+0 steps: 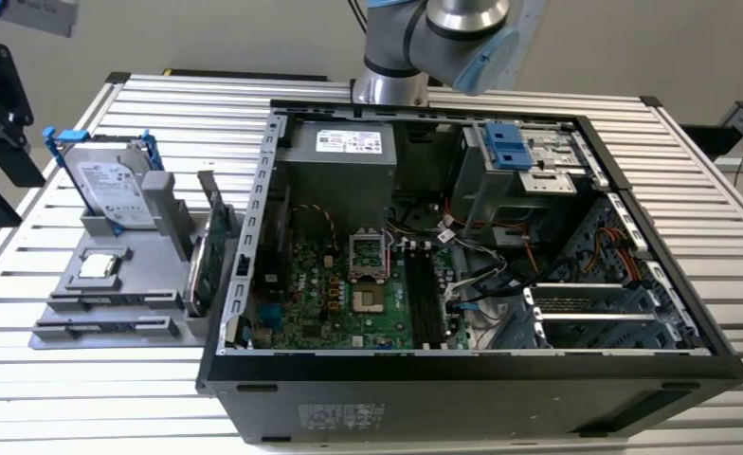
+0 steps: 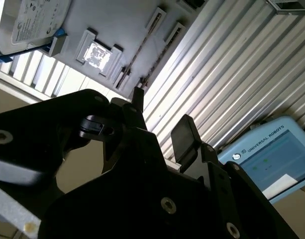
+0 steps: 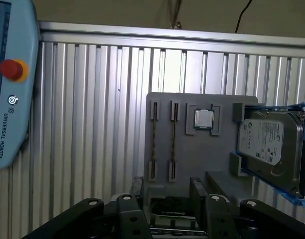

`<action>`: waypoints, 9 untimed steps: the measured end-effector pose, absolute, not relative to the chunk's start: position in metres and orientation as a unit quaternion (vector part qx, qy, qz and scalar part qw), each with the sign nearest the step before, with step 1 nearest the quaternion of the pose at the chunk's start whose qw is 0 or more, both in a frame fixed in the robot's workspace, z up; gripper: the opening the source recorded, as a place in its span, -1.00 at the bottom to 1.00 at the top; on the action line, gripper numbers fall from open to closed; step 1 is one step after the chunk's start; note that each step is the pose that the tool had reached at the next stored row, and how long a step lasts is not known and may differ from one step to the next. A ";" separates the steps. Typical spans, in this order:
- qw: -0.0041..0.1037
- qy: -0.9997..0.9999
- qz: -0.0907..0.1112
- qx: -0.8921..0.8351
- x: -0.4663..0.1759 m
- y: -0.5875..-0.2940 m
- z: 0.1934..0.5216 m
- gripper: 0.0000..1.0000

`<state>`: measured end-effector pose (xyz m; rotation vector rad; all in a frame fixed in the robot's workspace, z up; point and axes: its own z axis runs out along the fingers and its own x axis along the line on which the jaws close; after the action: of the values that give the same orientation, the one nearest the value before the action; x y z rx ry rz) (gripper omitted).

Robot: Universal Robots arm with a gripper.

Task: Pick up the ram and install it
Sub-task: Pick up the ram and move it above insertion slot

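My gripper (image 3: 167, 199): fingers spread, nothing held or touched; it hovers over the gray fixture (image 3: 197, 154). The ram (image 3: 173, 144) stands on edge in the fixture slot next to the CPU (image 3: 203, 119), at the exterior view's left, outside the PC case (image 1: 473, 365). Judged light, stiff, thin, fragile. Grip approx. mid-length, across both faces, near the upper edge.

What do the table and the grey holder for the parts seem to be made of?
The table: probably aluminium, bare silvery ribbed profiles with a soft sheen. The grey holder: likely plastic, matte and uniform grey, with no shine.
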<state>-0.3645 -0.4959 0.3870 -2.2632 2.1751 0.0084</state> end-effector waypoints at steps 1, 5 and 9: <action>0.001 0.693 0.003 -0.721 -0.365 -0.496 0.387 1.00; -0.006 0.693 0.011 -0.721 -0.365 -0.496 0.384 1.00; -0.007 0.692 0.012 -0.722 -0.364 -0.496 0.382 1.00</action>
<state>-0.3645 -0.4959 0.3819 -2.2793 2.1834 0.0366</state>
